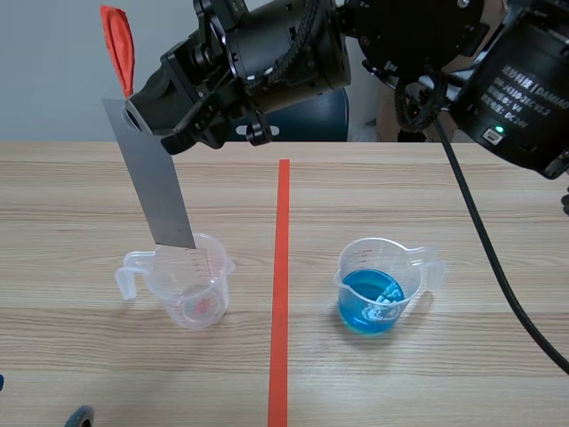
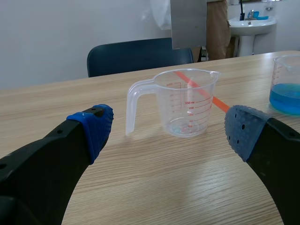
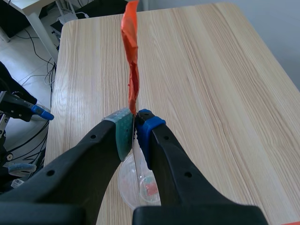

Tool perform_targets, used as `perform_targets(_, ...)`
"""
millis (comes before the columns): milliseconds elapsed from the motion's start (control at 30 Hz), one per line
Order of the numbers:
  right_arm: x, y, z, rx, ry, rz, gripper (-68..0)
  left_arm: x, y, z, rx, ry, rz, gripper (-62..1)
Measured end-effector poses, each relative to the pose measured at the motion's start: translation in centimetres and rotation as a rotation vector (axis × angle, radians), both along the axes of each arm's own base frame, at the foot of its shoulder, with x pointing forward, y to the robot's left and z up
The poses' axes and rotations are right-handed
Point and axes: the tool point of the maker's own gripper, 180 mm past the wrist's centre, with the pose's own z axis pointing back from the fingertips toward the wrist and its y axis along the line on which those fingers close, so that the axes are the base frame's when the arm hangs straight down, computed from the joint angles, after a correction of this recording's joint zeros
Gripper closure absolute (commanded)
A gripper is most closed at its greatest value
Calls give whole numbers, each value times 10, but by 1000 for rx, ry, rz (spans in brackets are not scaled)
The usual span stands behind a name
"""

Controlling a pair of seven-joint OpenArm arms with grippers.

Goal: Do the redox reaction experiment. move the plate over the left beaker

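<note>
A grey metal plate [image 1: 160,182] with a red tape tag [image 1: 118,44] at its top hangs tilted from my right gripper [image 1: 142,120], which is shut on its upper end. The plate's lower edge is just above the rim of the left beaker [image 1: 197,289], a clear empty measuring cup with red marks. In the right wrist view the tag [image 3: 131,61] rises from between the pads of my right gripper [image 3: 135,129], and the left beaker [image 3: 126,183] lies below them. My left gripper [image 2: 168,129] is open, low on the table, with the left beaker [image 2: 185,103] and the plate [image 2: 188,23] ahead of it.
The right beaker [image 1: 378,289] holds blue liquid and stands right of the orange tape line [image 1: 281,294]. The right arm's cable [image 1: 484,240] hangs to the right of that beaker. A dark chair [image 2: 136,54] stands beyond the table's far edge.
</note>
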Motion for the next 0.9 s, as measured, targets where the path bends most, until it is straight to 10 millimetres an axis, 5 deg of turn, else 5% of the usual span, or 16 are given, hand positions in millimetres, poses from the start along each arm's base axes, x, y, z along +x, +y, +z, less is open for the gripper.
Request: perform_targets(900,0,1,2,10,-2,0,-4,0,0,0,0,0,0,-508)
